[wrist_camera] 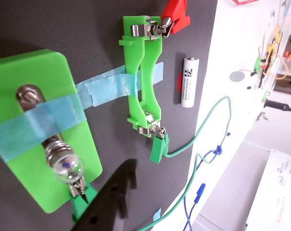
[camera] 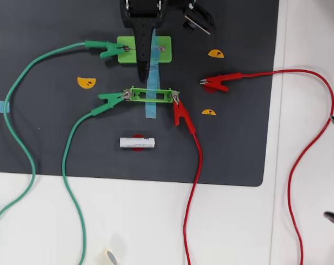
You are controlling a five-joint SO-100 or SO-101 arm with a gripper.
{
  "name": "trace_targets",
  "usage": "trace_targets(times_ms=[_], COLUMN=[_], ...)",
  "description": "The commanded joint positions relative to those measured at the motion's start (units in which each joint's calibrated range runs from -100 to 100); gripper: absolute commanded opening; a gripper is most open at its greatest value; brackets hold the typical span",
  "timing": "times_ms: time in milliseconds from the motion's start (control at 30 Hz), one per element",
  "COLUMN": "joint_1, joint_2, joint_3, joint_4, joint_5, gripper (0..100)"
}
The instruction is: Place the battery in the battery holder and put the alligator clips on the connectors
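The battery (camera: 137, 143) lies loose on the black mat, below the battery holder (camera: 152, 95) in the overhead view. In the wrist view the battery (wrist_camera: 189, 82) lies right of the empty holder (wrist_camera: 143, 72). One green alligator clip (camera: 111, 99) bites the holder's left connector and one red clip (camera: 181, 114) bites its right connector. Another green clip (camera: 106, 49) grips the light-green plate (camera: 165, 48). A second red clip (camera: 216, 83) lies free on the mat. My gripper (camera: 145, 77) hangs over the plate, just above the holder, and looks shut and empty.
A small bulb (wrist_camera: 66, 163) sits on the plate, held by blue tape (wrist_camera: 34, 122). Red and green wires trail off the mat (camera: 238, 138) onto the white table. Several orange half-discs mark the mat. A blue wire (wrist_camera: 193, 202) lies beyond the mat's edge.
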Motion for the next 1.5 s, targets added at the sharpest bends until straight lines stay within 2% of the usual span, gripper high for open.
trace_targets(times_ms=[0,1267,1367,1400,1467], joint_1=[0.7,0.0,0.1,0.3,0.6], joint_2=[-0.5,-0.5,0.0,1.3,12.0], joint_3=[0.9,0.9,-0.6,-2.7,-12.0], joint_4=[0.1,-1.5,-3.3,-3.0,-3.3], joint_5=[0.3,0.0,0.9,3.0,4.9], gripper=[40,40,40,40,40])
